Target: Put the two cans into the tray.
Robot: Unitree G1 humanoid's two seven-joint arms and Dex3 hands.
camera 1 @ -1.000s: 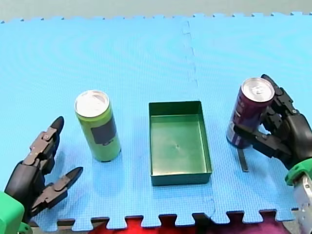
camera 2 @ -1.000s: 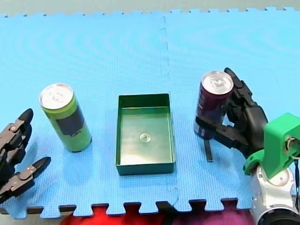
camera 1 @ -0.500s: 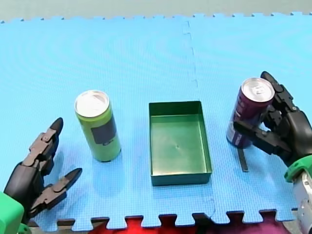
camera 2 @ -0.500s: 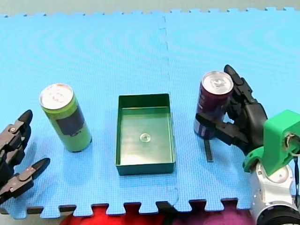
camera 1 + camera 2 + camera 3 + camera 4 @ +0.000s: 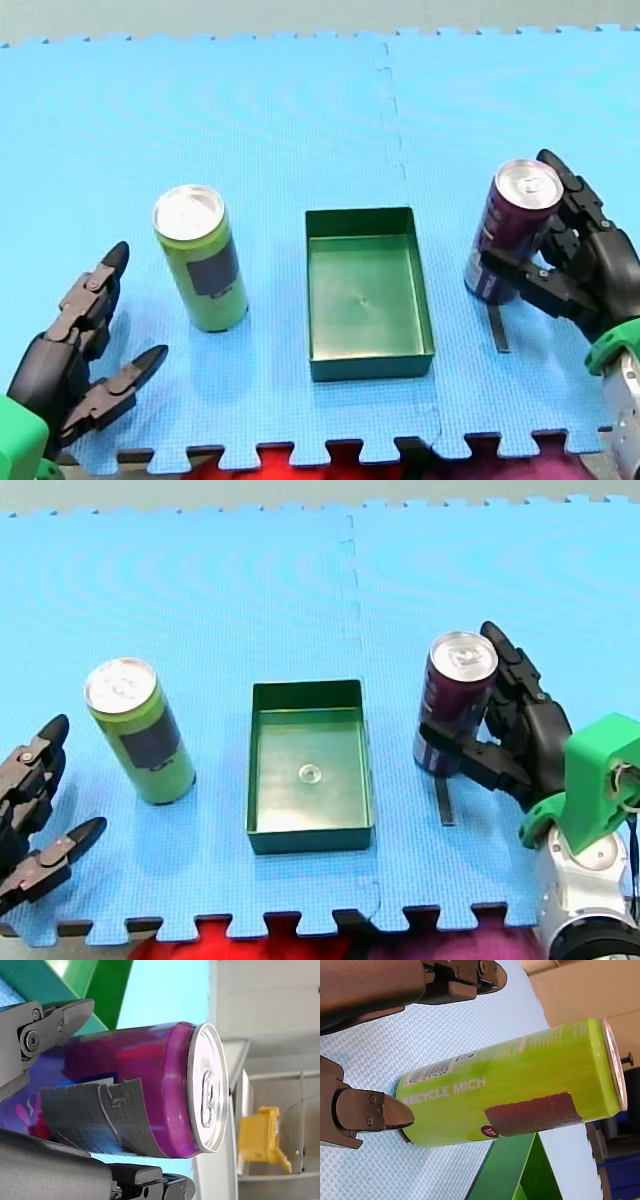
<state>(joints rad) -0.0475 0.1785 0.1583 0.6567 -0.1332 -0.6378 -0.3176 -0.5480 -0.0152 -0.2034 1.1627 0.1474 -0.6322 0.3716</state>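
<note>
In the first head view the right hand [image 5: 585, 265] is open round the purple can [image 5: 510, 235]. Its thumb crosses the can's front low down and the other fingers reach behind, but the grip is not yet closed. The can stands upright on the blue mat [image 5: 250, 110]. The green tray [image 5: 360, 213] lies inward of that hand, just past the can, with no can in it. The left hand [image 5: 75, 360] holds nothing. The green can [image 5: 205, 265] stands upright ahead of it and a little inward, apart from it, with the tray further inward again. The second head view gives the same layout. In the first wrist view, the right hand's, one fingertip [image 5: 65, 1015] lies against the purple can's side. A grey tape patch [image 5: 95, 1115] on the can faces the palm, and the tray's wall shows beyond the can. In the second wrist view the green can sits between a hand's fingers, one tip [image 5: 390, 1112] close by its base and the others off its far side. Whether any of them touch it I cannot tell. The step in hand looks like the grasp on the first can, with neither can delivered. The next move calls for lifting the purple can clear of the tray's wall and carrying it inward. It should go down upright toward one end, leaving room for the second can.
</note>
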